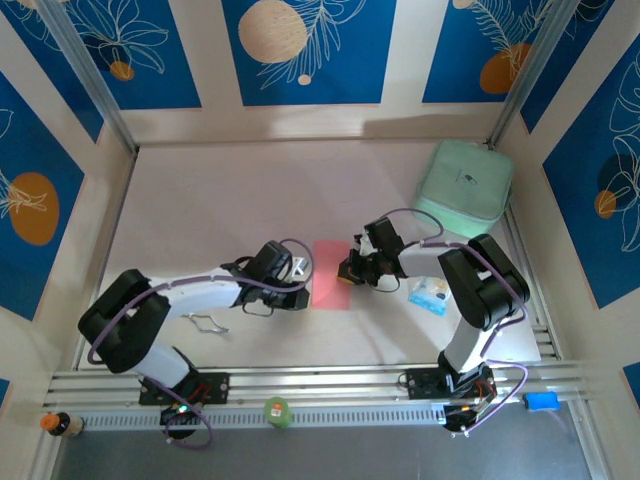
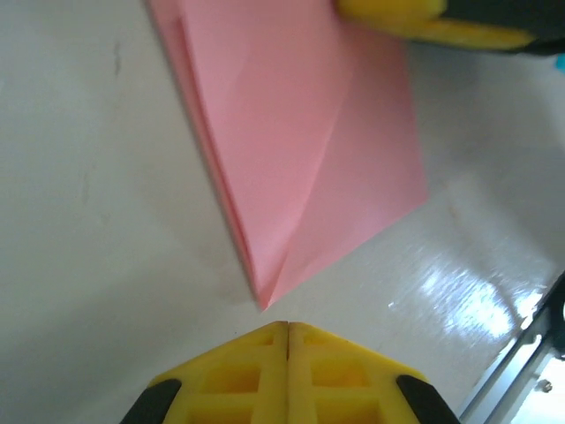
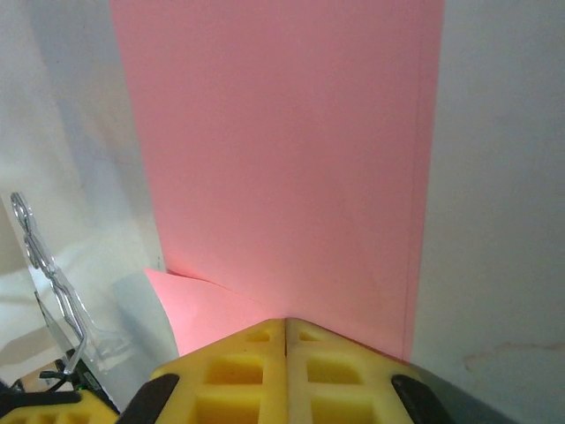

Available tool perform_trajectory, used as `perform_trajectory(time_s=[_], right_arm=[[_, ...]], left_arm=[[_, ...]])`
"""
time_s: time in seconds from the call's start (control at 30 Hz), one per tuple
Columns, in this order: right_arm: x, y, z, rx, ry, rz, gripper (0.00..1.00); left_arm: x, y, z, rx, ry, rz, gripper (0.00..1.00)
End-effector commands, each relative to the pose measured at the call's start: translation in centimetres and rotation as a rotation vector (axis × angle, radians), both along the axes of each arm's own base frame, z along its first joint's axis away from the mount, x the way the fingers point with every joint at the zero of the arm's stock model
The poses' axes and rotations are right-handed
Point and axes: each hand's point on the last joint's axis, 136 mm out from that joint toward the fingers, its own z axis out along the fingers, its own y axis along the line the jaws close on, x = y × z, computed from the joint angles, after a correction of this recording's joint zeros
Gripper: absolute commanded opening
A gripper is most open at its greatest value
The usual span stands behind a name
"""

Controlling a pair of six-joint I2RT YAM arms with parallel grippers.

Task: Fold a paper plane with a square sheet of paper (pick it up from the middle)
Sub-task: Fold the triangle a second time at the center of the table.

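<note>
Thin pink-red paper sheet (image 1: 331, 273), partly folded, lies flat on the pale table (image 1: 220, 200) between both arms. Left gripper (image 2: 287, 329): yellow jaws pressed together, empty, just short of the sheet's pointed corner. Right gripper (image 3: 286, 323): jaws pressed together, tips over the sheet's opposite edge.

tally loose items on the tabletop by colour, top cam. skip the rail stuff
pink: 1, pink paper
mint-green: 1, case
blue-and-white: 1, packet
silver: 1, wire clip
total: 4
</note>
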Motion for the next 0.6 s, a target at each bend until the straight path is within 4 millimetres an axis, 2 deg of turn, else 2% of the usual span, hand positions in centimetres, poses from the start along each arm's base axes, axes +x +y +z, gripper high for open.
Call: perform_trajectory(time_s=[0.0, 0.17, 0.33, 0.5, 0.57], right_arm=[[-0.1, 0.1, 0.4, -0.028, -0.004, 0.035, 0.0], [0.3, 0.4, 2.3, -0.001, -0.041, 0.041, 0.04], [-0.3, -0.7, 4.0, -0.019, -0.061, 0.008, 0.2], [-2.4, -1.6, 4.4, -0.013, -0.018, -0.037, 0.37], [-3.3, -1.6, 4.4, -0.01, 0.004, -0.045, 0.41]], left_arm=[[1.6, -1.9, 1.6, -0.063, -0.018, -0.008, 0.05], [4.0, -2.8, 1.5, -0.044, -0.018, 0.016, 0.05], [5.9, -3.5, 1.0, -0.051, -0.011, -0.004, 0.06], [7.0, -3.7, -0.9, -0.008, 0.007, -0.026, 0.06], [7.2, -3.4, -1.8, 0.006, 0.022, -0.018, 0.06]])
